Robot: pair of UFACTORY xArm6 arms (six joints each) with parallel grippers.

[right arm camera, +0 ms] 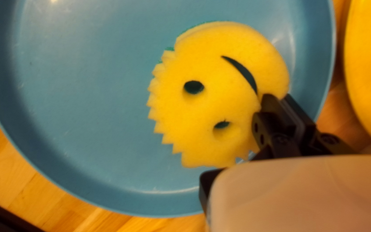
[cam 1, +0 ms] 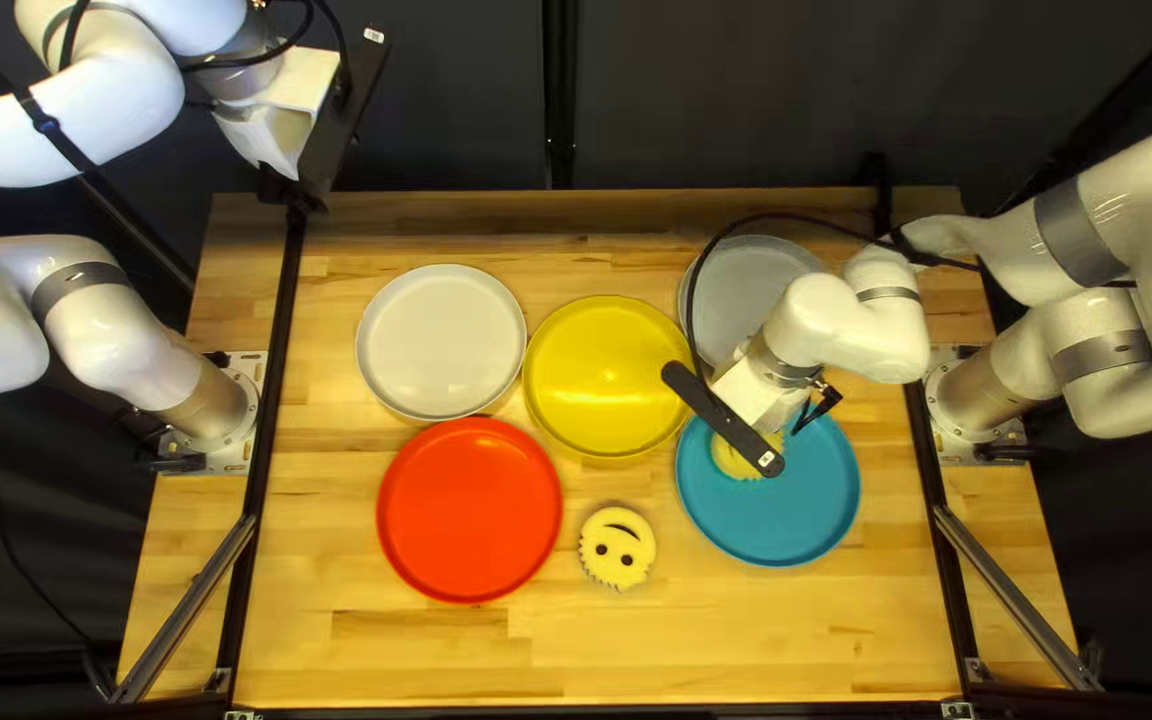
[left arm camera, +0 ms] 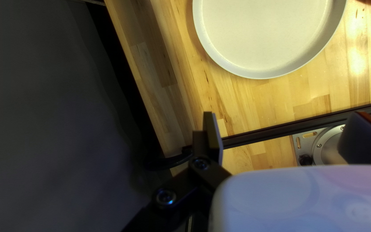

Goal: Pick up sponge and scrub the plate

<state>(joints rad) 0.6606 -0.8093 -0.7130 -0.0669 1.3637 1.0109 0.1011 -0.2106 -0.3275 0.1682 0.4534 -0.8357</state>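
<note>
At the right of the top left view, my right gripper (cam 1: 726, 420) is over the blue plate (cam 1: 810, 500), partly hiding a round yellow sponge (cam 1: 731, 460). In the right wrist view that smiley sponge (right arm camera: 211, 94) lies within the blue plate (right arm camera: 86, 107); the right gripper (right arm camera: 283, 105) is shut on its rim near the mouth, and one eye looks squashed. My left gripper (cam 1: 336, 134) hangs at the table's far left corner, away from both. Seen in the left wrist view, the left gripper (left arm camera: 284, 118) stands open with nothing between its fingers.
A second smiley sponge (cam 1: 616, 548) lies between the red plate (cam 1: 470, 510) and the blue one. The yellow plate (cam 1: 607, 376) and a white plate (cam 1: 442, 342) are side by side. Behind the right gripper is a grey plate (cam 1: 743, 287), crossed by a cable.
</note>
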